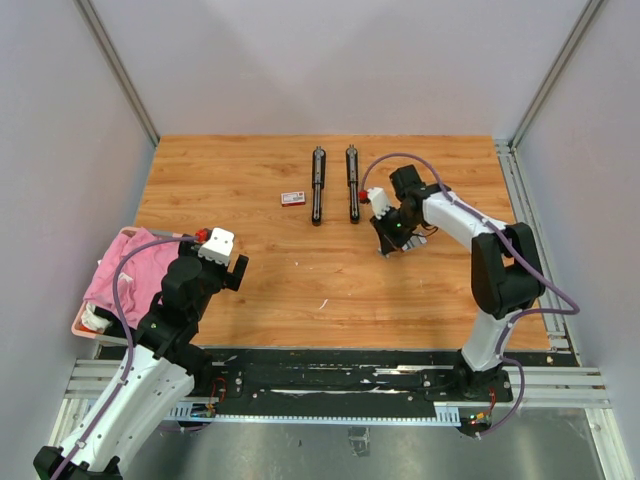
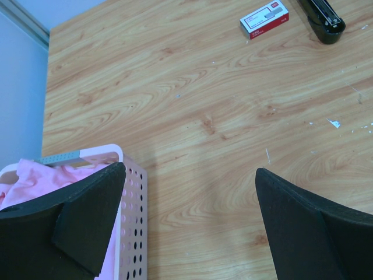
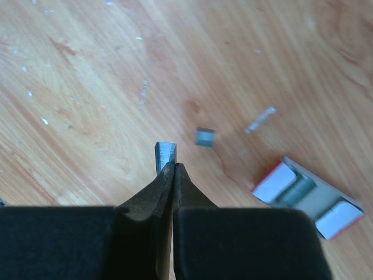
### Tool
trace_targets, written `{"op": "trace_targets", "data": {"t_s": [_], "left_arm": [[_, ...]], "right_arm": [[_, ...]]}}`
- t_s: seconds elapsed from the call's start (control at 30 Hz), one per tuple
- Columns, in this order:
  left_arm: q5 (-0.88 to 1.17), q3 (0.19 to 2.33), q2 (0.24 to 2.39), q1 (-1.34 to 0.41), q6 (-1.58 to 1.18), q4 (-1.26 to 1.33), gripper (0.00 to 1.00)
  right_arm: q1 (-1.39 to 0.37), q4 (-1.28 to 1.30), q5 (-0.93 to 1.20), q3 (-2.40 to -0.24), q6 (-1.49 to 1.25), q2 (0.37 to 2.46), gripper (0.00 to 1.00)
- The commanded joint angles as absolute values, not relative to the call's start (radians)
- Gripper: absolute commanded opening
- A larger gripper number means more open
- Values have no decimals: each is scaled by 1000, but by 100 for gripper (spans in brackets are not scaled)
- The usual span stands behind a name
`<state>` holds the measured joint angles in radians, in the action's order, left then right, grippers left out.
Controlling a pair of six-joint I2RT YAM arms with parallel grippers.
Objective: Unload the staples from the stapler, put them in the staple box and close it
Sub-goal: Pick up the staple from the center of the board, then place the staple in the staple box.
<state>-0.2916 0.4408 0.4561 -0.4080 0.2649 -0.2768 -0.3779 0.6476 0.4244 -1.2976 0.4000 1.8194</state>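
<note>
Two black staplers (image 1: 317,185) (image 1: 352,183) lie folded open flat at the back of the wooden table. To their right, my right gripper (image 1: 388,243) points down at the table. In the right wrist view it (image 3: 173,165) is shut, and a short grey strip of staples (image 3: 165,153) sticks out at its tips, seemingly pinched there. Another small piece of staples (image 3: 204,137) and a thin silvery strip (image 3: 260,119) lie loose on the wood just beyond. My left gripper (image 2: 189,221) hangs wide open near the table's left front, with nothing between its fingers.
A small red-and-white box (image 1: 292,198) (image 2: 264,18) lies left of the staplers. An opened red-and-white box (image 3: 308,197) with grey strips inside lies right of my right fingers. A pink perforated basket (image 2: 137,192) holding pink cloth (image 1: 130,270) stands at the left edge.
</note>
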Motion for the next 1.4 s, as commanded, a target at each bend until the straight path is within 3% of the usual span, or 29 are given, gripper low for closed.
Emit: {"op": "trace_targets", "data": {"t_s": [0.0, 0.7, 1.37], "left_arm": [[-295, 432, 451, -403, 272, -244, 98], [-289, 430, 448, -403, 273, -244, 98], [-287, 427, 460, -403, 273, -239, 98]], "right_arm": [[-302, 630, 416, -1285, 377, 1757, 0], [-176, 500, 152, -1229, 317, 1746, 1], [-168, 481, 114, -1227, 303, 1816, 0]]}}
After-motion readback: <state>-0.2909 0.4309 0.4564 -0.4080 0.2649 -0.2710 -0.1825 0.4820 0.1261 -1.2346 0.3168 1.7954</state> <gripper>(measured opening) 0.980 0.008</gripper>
